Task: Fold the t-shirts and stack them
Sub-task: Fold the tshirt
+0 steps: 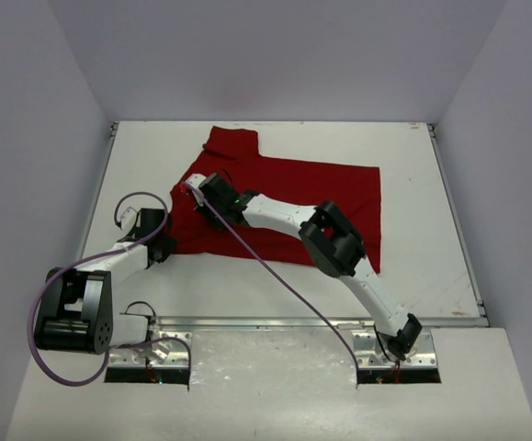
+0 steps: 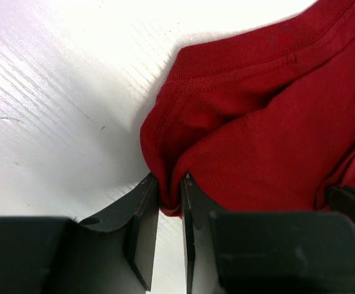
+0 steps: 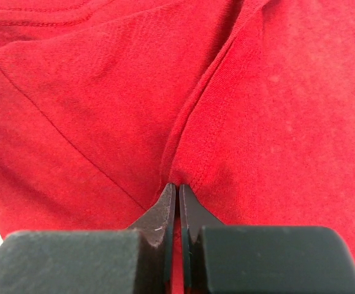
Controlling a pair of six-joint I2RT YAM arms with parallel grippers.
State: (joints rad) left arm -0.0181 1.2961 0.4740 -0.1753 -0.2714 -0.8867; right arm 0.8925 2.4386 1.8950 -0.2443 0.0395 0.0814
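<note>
The dark red t-shirt (image 1: 288,197) lies spread on the white table, partly folded, with a piece sticking out at the back left. My left gripper (image 1: 162,241) is at the shirt's near left corner, shut on a bunched fold by its collar (image 2: 168,184). My right gripper (image 1: 195,186) reaches across to the shirt's left edge and is shut on a pinched seam of the red cloth (image 3: 183,177). The neck tag is not visible.
The white table (image 1: 422,184) has raised walls at left, right and back. The right arm (image 1: 334,241) lies across the shirt's near half. A purple cable (image 1: 275,276) runs from the right wrist over the shirt and the table front.
</note>
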